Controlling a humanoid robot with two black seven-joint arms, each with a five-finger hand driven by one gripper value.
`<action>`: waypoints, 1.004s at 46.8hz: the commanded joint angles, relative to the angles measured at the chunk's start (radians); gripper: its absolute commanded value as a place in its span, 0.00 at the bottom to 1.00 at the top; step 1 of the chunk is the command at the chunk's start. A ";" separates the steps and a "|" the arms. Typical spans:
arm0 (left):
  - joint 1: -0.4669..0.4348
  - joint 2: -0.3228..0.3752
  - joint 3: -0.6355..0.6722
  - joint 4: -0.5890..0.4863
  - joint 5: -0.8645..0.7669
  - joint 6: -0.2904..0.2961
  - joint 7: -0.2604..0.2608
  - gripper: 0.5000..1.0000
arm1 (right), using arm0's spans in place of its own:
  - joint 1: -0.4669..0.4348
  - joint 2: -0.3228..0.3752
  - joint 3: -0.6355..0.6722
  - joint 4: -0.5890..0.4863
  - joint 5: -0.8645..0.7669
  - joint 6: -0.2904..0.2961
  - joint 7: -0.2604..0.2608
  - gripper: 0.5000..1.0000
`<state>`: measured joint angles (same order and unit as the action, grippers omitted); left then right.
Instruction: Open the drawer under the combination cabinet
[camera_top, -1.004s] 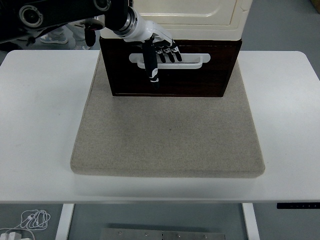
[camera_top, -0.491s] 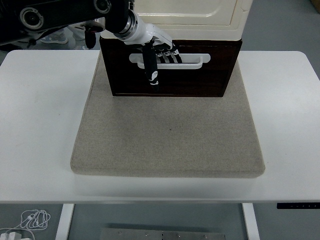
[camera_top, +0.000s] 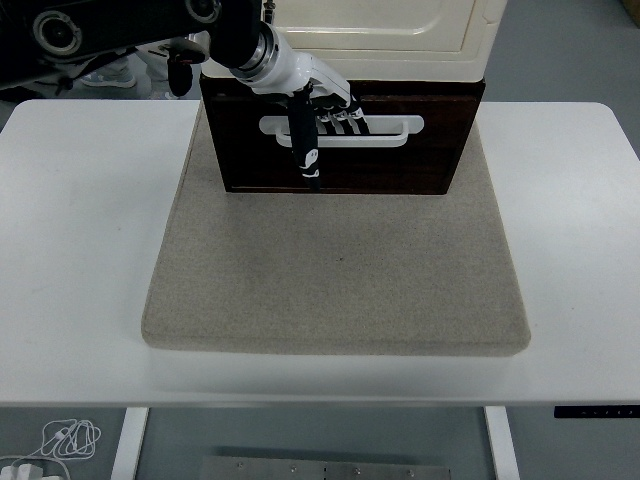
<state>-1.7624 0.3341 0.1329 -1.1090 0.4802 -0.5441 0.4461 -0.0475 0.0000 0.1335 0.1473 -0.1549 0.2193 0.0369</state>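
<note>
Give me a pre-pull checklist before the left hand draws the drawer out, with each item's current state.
1. Left hand at the white handle: ok, its fingers hook into the handle slot.
2. Thumb placement: ok, it hangs down over the drawer front, outside the handle.
3. Firm grip behind the handle bar: cannot tell, the fingertips are hidden inside the slot.
4. Pull path: ok, the beige mat in front of the drawer carries nothing.
5. Cream cabinet seated above the drawer: ok, it sits squarely on top.
6. Right arm out of the way: ok, it does not appear in the head view.
</note>
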 joint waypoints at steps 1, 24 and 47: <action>0.000 0.000 -0.003 -0.005 0.000 -0.005 0.000 1.00 | 0.000 0.000 0.000 0.000 0.000 0.000 0.000 0.85; -0.003 0.014 -0.003 -0.048 -0.006 -0.022 0.000 1.00 | 0.000 0.000 0.000 0.000 0.000 0.000 0.000 0.85; -0.020 0.051 -0.004 -0.104 -0.011 -0.036 0.002 1.00 | 0.000 0.000 0.000 0.000 0.000 0.000 0.000 0.85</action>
<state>-1.7826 0.3784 0.1285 -1.2044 0.4695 -0.5795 0.4480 -0.0476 0.0000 0.1335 0.1473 -0.1549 0.2194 0.0368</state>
